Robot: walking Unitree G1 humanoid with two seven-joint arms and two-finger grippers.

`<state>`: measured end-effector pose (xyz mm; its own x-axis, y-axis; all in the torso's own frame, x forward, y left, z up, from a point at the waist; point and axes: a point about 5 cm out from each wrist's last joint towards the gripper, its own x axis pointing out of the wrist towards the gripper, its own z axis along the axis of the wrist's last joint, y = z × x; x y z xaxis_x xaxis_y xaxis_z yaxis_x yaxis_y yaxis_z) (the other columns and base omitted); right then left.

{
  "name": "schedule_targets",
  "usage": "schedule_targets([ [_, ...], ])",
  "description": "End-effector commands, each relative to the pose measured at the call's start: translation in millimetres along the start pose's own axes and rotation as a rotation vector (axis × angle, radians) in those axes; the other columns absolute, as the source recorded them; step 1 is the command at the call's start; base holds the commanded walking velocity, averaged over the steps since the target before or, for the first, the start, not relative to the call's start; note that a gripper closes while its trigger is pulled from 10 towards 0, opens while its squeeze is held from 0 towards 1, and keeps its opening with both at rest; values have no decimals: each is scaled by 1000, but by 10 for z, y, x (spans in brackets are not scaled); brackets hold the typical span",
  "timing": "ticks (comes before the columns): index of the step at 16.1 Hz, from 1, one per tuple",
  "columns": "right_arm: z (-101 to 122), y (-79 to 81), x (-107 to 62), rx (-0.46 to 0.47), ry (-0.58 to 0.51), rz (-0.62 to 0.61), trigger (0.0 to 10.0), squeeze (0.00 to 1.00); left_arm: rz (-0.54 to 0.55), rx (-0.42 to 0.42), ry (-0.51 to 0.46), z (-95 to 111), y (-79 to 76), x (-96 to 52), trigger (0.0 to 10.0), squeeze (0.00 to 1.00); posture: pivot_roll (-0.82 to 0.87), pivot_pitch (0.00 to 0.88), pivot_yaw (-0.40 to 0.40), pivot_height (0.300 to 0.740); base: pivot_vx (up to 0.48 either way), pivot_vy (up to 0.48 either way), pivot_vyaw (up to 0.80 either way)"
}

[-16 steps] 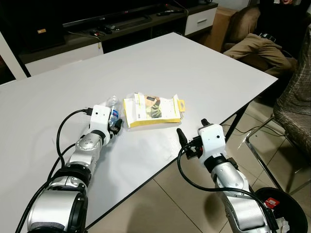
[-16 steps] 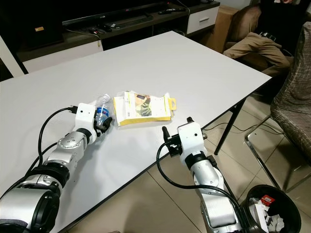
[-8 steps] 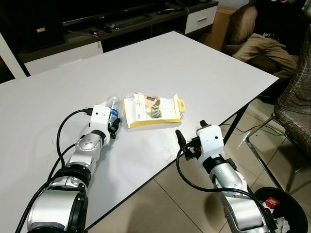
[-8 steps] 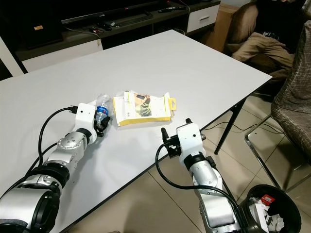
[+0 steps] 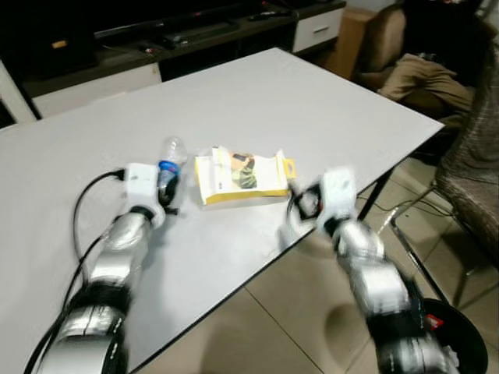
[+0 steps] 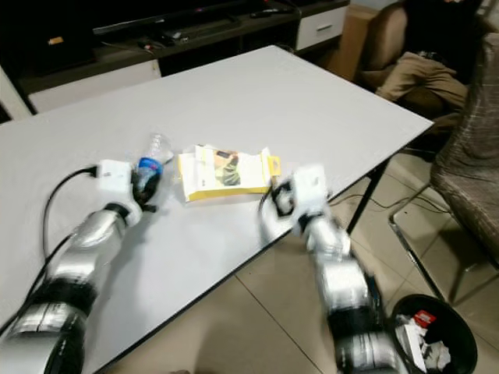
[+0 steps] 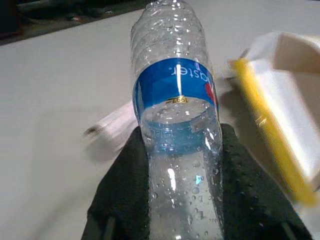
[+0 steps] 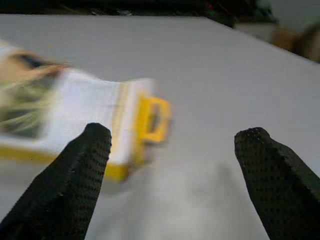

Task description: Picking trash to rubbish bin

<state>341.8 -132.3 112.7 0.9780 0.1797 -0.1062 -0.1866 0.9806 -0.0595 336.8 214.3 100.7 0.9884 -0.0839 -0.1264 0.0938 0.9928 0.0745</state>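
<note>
A clear plastic bottle (image 5: 167, 166) with a blue label is held just above the white table (image 5: 257, 101), and my left gripper (image 5: 165, 195) is shut on its lower body. In the left wrist view the bottle (image 7: 176, 125) sits between the two black fingers (image 7: 125, 190). Beside it on the right lies a yellow and white package (image 5: 243, 175) with a yellow hang tab. My right gripper (image 5: 304, 204), blurred, is at the table's near edge just right of that tab. It stands open, and the package (image 8: 70, 112) lies ahead of its fingers (image 8: 80, 180).
A black rubbish bin (image 6: 433, 341) holding some trash stands on the tiled floor at the lower right. A person sits in an armchair (image 5: 417, 70) at the back right. A patterned chair (image 5: 475, 167) stands right of the table. A dark TV cabinet (image 5: 187, 35) runs along the back.
My right arm has swung forward to the package's tab. The left gripper and bottle have shifted slightly left.
</note>
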Motion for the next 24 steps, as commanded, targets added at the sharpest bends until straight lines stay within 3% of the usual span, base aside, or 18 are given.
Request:
schedule_targets([
  [1,-17,-105,135,95,30,-35,10000,0,28,-8,-51,146,102,-135,0,0,126,0,-39,740,0,0,0],
  [2,7,-128,193,131,34,-34,10000,4,37,-4,-62,180,131,-208,0,0,135,0,-41,740,0,0,0],
  [3,38,-138,255,169,44,-24,10000,1000,53,-7,-81,238,175,-307,0,0,172,5,-51,740,0,0,0],
  [6,159,-80,432,338,82,48,10000,1000,102,8,-181,568,280,-825,0,0,314,66,-88,740,0,0,0],
  [8,182,-80,464,420,98,18,10000,1000,120,16,-204,666,300,-1027,0,0,374,91,-93,740,0,0,0],
  [10,143,-94,468,432,134,-43,10000,1000,133,14,-188,724,299,-1207,0,0,421,113,-93,740,0,0,0],
  [11,91,-118,452,402,159,-83,10000,0,122,17,-169,749,266,-1286,0,0,440,119,-93,740,0,0,0],
  [13,4,-155,418,476,179,-124,10000,0,114,18,-154,769,230,-1369,0,0,457,127,-96,740,0,0,0],
  [16,-63,-101,400,602,197,-79,10000,0,111,0,-142,804,208,-1411,0,0,458,124,-91,740,0,0,0],
  [22,-67,-87,395,683,187,-38,9882,0,96,-5,-123,807,167,-1421,0,0,459,108,-96,740,0,0,0],
  [23,-70,-89,394,686,187,-37,8510,0,95,-5,-120,810,162,-1422,0,0,459,108,-96,740,0,0,0],
  [24,-73,-90,392,697,186,-39,4745,0,94,-4,-119,811,163,-1425,0,0,461,108,-96,740,0,0,0],
])
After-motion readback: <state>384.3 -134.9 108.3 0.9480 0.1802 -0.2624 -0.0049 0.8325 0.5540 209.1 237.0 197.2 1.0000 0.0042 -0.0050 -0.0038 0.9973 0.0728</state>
